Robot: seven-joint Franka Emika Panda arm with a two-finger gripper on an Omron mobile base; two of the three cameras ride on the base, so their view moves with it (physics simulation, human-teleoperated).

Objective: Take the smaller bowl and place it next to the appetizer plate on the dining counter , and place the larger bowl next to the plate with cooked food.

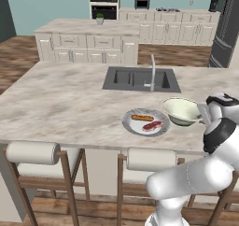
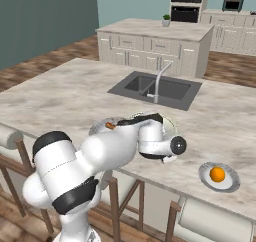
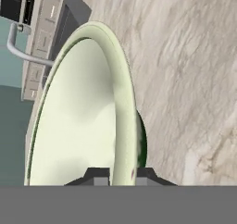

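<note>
Even, bright rendered light — faint soft shadows, no glare — with all three views slightly soft and low-resolution.

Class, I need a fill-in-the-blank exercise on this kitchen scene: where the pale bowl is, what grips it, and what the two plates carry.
1. The tool is shut on the rim of the larger ____.
2. The larger bowl sits just to the right of the plate with cooked food, which carries a sausage and a strip of ____.
3. The appetizer plate carries one small ____ fruit.
4. Behind the bowl, the dining counter holds a grey ____ with a faucet.

Missing words: bowl; meat; orange; sink
</note>
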